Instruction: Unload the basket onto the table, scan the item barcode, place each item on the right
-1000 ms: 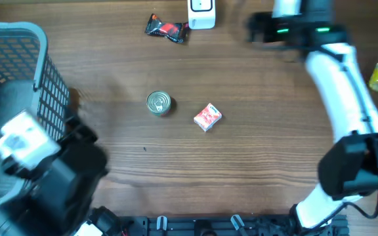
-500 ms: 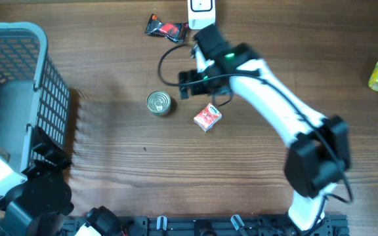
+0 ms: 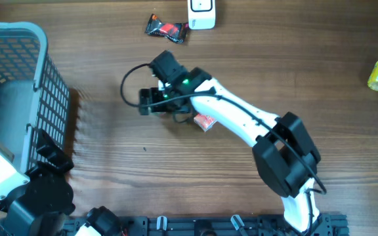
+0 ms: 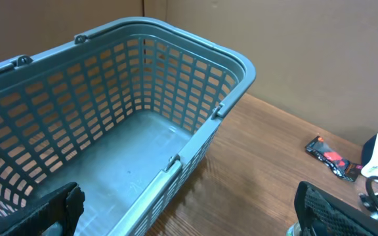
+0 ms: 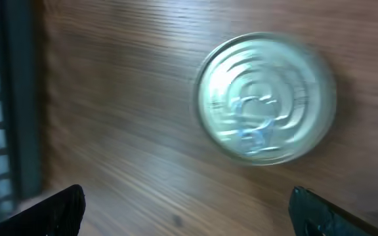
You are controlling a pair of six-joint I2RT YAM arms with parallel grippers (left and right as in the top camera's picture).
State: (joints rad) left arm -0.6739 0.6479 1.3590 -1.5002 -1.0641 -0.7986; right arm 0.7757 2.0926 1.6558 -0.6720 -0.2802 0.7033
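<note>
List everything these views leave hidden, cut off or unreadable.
- Can: the right wrist view shows only its blurred lid, so no barcode can be seen. Overhead, the right arm covers it.
- Red box: overhead, partly under that arm, print too small to read.
- White device: overhead, cut by the top edge.
- Basket: overhead, cut by the left edge.

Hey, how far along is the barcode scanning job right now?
Nothing looks done yet: the tin can stands on the table, ungripped. In hand: the right end effector hovers open above it. The left end effector, also open, is by the basket. Left: grasp the can and present its barcode, probably to the white device at the far table edge.
</note>
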